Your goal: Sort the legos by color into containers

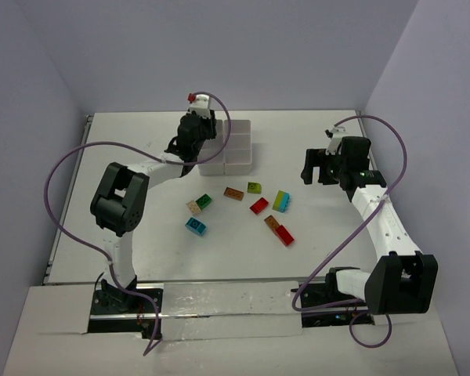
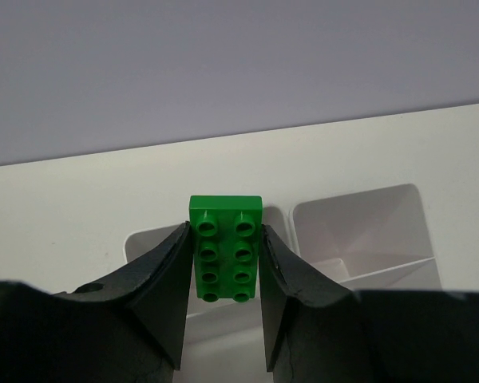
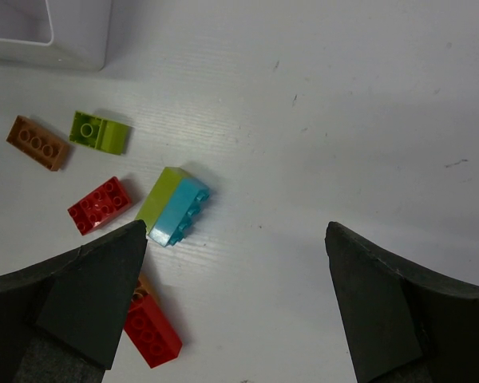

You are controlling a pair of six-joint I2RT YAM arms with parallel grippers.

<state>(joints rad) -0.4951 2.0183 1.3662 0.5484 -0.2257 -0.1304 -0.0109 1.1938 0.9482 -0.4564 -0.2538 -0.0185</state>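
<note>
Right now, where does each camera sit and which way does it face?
Top external: above, behind the arms, looking down on the table; both arms show.
Left wrist: on the left arm, facing the tray past fingers clamping a green brick.
Right wrist: facing down at loose bricks between its open fingers.
Top and right wrist share the lime-and-cyan brick.

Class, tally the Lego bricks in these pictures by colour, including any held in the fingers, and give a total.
red bricks: 2
green bricks: 2, one held in the left fingers
brown bricks: 2
lime brick: 1
cyan brick: 1
tan brick: 1
lime-and-cyan brick: 1
Total: 10
</note>
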